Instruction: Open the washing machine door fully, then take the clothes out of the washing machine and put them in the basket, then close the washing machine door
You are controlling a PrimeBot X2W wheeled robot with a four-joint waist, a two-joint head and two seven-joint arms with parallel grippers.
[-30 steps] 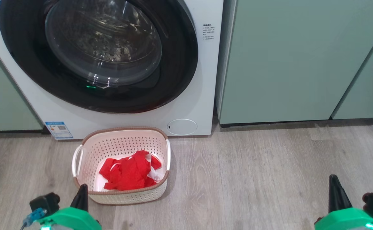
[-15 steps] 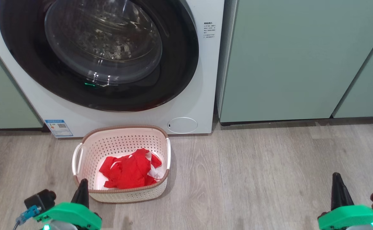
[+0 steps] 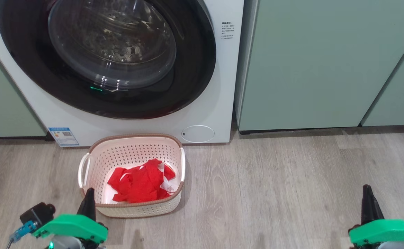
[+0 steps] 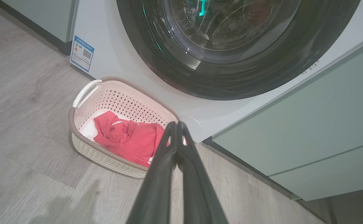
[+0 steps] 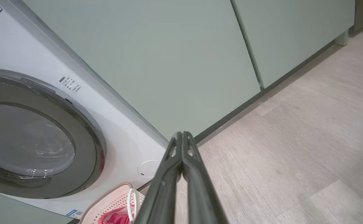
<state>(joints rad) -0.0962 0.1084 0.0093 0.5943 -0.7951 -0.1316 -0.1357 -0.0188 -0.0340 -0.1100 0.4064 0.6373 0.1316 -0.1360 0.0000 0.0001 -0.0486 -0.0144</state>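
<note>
Grey wood-grain floor [image 3: 274, 193] fills the foreground of the head view. Nearest, at 7 o'clock, is the left gripper [image 3: 90, 192], and at 5 o'clock the right gripper [image 3: 367, 189]; each has its fingers pressed together, holding nothing. Just beyond the left gripper stands the basket [image 3: 132, 136], with the clothes [image 3: 139, 183] heaped inside. Farther, at 11 o'clock, is the washing machine [image 3: 222, 86], with the washing machine door [image 3: 195, 69] flat against its front. Pale green cabinets [image 3: 309, 62] stand at 2 o'clock.
</note>
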